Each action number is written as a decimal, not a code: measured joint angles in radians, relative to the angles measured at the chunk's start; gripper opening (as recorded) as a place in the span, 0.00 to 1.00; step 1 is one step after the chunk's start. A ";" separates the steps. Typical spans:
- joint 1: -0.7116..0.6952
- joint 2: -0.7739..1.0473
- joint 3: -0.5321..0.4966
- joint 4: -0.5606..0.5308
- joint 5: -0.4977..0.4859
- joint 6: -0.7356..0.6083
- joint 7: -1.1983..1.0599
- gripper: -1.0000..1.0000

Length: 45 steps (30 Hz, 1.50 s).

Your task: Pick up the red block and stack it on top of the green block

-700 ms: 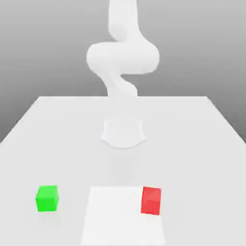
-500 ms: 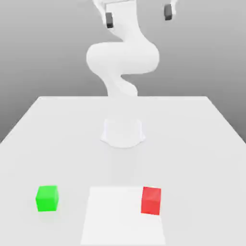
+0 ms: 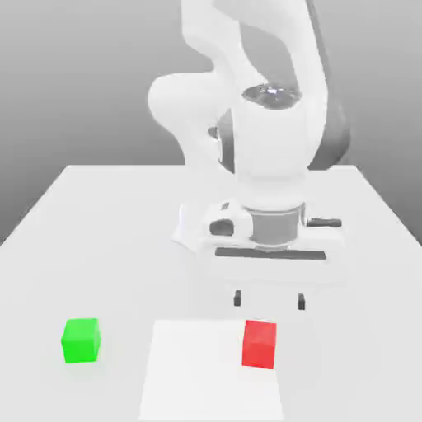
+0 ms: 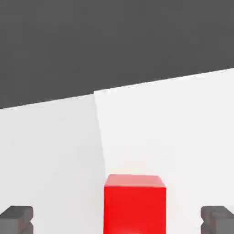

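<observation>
1. Red block [image 3: 259, 344]: a small cube, bright red all over, plain, no marks, flat dull faces.
2. Sits on the near part of the white table [image 3: 99, 214], at the exterior view's right.
3. Rests on the right edge of a brighter white square patch [image 3: 198, 371] on the tabletop.
4. In the hand view, red block [image 4: 134, 203] seen from close up: deeper red top face, lighter red side face, sharp straight edges.
5. Green block [image 3: 81, 339]: same size, bright green, plain and dull too.
6. Sits on the near part of the table at the exterior view's left, well apart from the red block, off the bright patch.
7. Both blocks flat on the table, upright, not stacked.
8. Gripper [image 3: 269, 300]: pointing down, hanging just above and a little behind the red block, not touching it.
9. Two small dark fingertips [image 3: 238, 297] spread wide, holding nothing.
10. In the hand view, gripper [image 4: 119, 219] with one dark grey fingertip [image 4: 16, 219] at each side and the red block between them, a gap on both sides.
11. White robot arm [image 3: 247, 99]: big and rounded, bent over the middle of the table, base on the far side behind the hand.
12. Grey wall behind the table.
</observation>
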<state>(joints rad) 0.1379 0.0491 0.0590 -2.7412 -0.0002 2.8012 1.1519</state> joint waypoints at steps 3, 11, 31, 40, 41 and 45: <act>0.008 0.093 -0.015 0.008 -0.032 0.079 0.026 0.50; 0.023 0.208 -0.032 0.022 -0.043 0.177 0.037 0.00; -0.253 -0.060 -0.158 0.033 -0.011 -0.095 0.354 0.00; -0.490 -0.063 -0.268 0.075 -0.003 -0.144 0.642 0.00; -0.495 -0.053 -0.265 0.078 0.003 -0.135 0.642 0.00; -0.494 0.002 -0.228 0.085 0.030 -0.084 0.628 0.00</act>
<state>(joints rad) -0.3561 0.0508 -0.1692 -2.6566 0.0297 2.7172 1.7796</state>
